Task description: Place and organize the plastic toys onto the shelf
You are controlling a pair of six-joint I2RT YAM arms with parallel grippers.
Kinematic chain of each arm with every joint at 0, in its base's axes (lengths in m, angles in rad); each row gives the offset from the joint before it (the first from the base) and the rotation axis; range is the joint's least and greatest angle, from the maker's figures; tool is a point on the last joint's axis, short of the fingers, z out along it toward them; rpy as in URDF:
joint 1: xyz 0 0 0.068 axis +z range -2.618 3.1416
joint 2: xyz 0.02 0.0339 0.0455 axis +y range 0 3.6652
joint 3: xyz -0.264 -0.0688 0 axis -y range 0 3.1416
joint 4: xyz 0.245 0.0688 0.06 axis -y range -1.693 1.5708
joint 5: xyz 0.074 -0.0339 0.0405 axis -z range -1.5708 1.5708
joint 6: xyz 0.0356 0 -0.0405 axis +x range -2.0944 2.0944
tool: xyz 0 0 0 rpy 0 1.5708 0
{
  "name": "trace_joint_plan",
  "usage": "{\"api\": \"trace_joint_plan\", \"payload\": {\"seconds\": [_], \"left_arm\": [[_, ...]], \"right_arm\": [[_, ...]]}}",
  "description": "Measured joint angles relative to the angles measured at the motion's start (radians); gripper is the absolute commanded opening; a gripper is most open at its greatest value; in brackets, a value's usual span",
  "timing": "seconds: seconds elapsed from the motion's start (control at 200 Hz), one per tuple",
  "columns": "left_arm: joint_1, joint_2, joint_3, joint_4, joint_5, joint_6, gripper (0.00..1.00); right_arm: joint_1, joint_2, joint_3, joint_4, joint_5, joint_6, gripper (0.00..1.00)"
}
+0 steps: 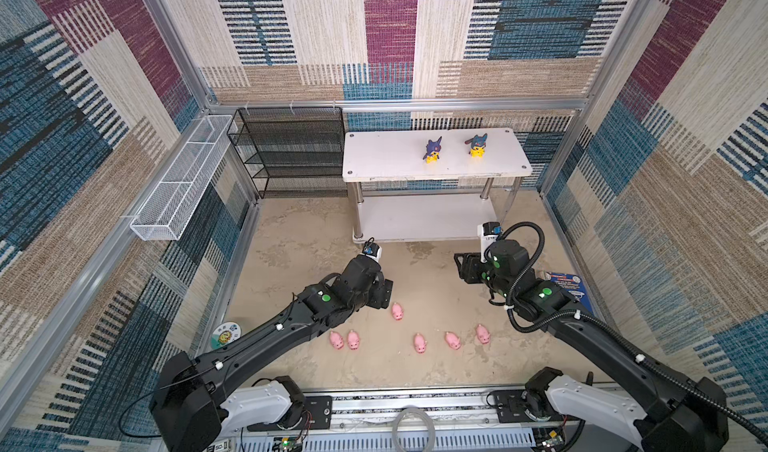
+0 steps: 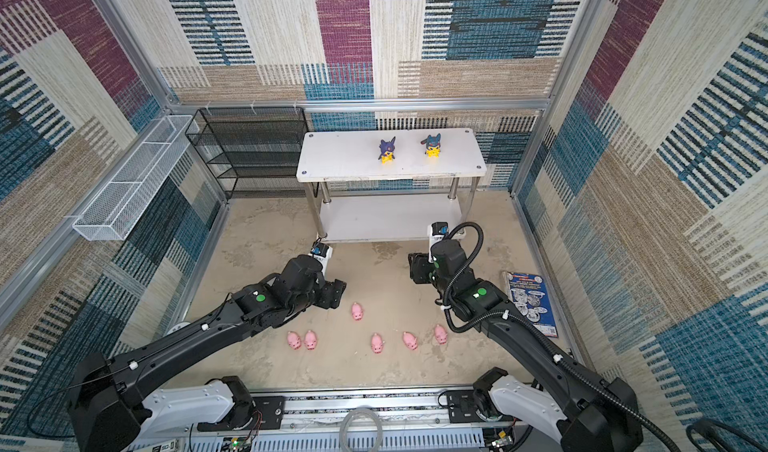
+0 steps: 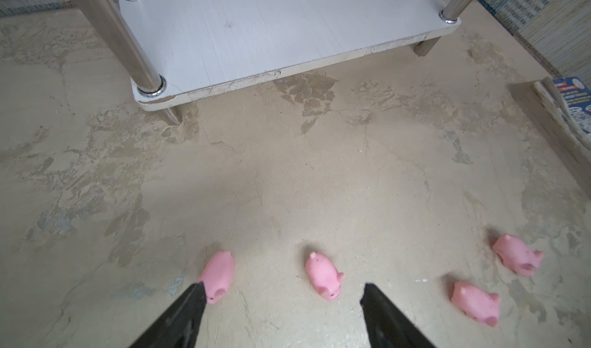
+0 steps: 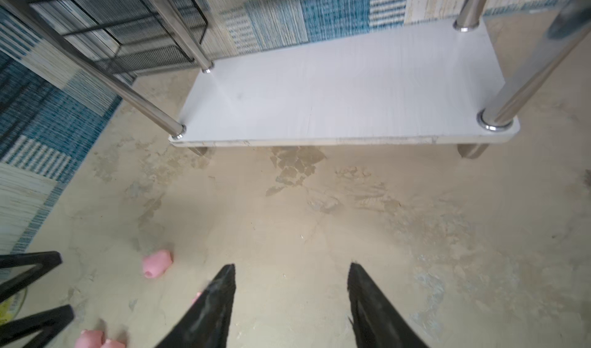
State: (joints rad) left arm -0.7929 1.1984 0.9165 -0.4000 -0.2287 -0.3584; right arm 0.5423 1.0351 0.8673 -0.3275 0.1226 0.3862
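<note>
Pink pigs (image 1: pixel 420 343) loose on floor (image 1: pixel 311 263) before shelf (image 1: pixel 374 151), hooded figurines (image 1: pixel 432 150) on its top tier; left gripper (image 3: pixel 284 286) wide, right gripper (image 4: pixel 290 266) part-spread, both empty; judged pig pickup stage, needing descent onto one pig

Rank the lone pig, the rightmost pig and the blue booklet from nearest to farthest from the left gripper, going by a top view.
1. Lone pig: just right of the left gripper.
2. Rightmost pig: farther right, last of the pigs.
3. Booklet: farthest, far right side.
</note>
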Motion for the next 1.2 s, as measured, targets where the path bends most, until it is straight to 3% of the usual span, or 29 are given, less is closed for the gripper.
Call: {"api": "trace_joint_plan", "payload": {"seconds": [0.215, 0.486, 0.791, 1.197], "left_arm": [[0.0, 0.001, 0.061, -0.005, -0.028, 0.022, 0.83], [0.005, -0.005, 0.101, -0.024, -0.061, 0.054, 0.85], [0.02, -0.066, 0.114, -0.023, -0.084, 0.08, 0.86], [0.051, -0.101, 0.113, -0.023, -0.087, 0.101, 0.86]], "right_arm": [[0.0, 0.082, 0.282, 0.033, -0.056, -0.063, 0.52], [0.0, 0.309, 0.557, 0.048, -0.114, -0.131, 0.46], [-0.018, 0.502, 0.854, 0.015, -0.086, -0.207, 0.44], [-0.035, 0.649, 0.98, -0.056, -0.112, -0.2, 0.43]]}}
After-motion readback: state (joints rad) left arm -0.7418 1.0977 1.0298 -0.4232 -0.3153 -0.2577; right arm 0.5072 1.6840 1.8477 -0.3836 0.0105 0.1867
